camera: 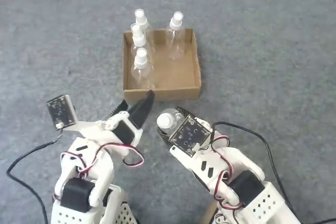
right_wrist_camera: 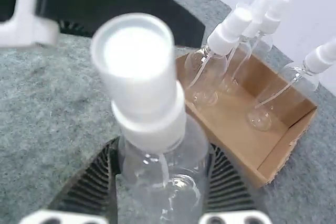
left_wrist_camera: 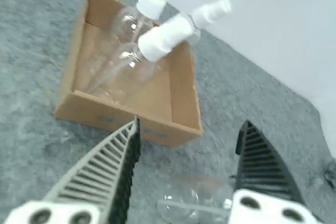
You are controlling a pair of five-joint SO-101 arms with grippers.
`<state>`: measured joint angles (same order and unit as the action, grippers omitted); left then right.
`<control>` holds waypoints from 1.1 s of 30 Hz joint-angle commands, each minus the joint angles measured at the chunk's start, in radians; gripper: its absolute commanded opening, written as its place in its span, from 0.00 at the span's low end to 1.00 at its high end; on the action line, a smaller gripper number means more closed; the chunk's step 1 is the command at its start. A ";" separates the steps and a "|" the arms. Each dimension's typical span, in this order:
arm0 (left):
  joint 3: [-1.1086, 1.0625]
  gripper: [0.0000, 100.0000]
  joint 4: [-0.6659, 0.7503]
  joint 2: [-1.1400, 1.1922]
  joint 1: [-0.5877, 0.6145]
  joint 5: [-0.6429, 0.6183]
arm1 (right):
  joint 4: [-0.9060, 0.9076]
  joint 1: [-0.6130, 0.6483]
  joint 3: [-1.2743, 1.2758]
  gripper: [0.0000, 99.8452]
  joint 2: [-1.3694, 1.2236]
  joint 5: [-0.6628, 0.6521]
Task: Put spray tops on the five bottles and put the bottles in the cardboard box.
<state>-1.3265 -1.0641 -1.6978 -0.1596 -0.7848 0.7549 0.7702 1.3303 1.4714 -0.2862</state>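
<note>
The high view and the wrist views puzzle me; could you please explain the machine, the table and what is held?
Two white robot arms sit side by side. The high view looks down from a fixed camera; each wrist view comes from its arm's camera. On the grey table, a brown cardboard box holds four clear plastic bottles with white spray tops. The black right gripper is shut on a fifth such bottle. The black left gripper is open, empty, near the box.
</note>
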 commanded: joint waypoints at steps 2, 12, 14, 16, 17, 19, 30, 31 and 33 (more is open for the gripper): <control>0.077 0.27 0.003 -0.006 0.083 0.005 | -0.030 0.008 -0.023 0.01 0.027 0.002; 0.140 0.27 0.008 -0.006 0.413 -0.144 | -0.030 -0.062 -0.029 0.01 0.033 0.002; 0.134 0.27 0.029 -0.006 0.443 -0.144 | -0.030 -0.062 -0.029 0.01 0.035 0.002; 0.110 0.27 0.063 -0.006 0.465 -0.144 | -0.030 -0.064 -0.038 0.01 0.031 0.002; 0.094 0.27 0.086 -0.006 0.473 -0.144 | -0.030 -0.064 -0.048 0.01 0.027 0.002; 0.064 0.27 0.132 -0.006 0.488 -0.146 | -0.027 -0.071 -0.061 0.01 0.027 0.002; -0.001 0.27 0.239 -0.006 0.568 -0.193 | -0.028 -0.111 -0.153 0.01 0.025 0.003; -0.001 0.27 0.239 -0.006 0.569 -0.193 | -0.028 -0.111 -0.163 0.01 0.025 0.002; -0.001 0.27 0.239 -0.006 0.569 -0.193 | -0.028 -0.111 -0.187 0.01 0.025 0.002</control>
<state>-1.3357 -0.8539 -1.6901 0.4051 -0.9674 0.7549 0.6736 1.2520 1.4730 -0.2862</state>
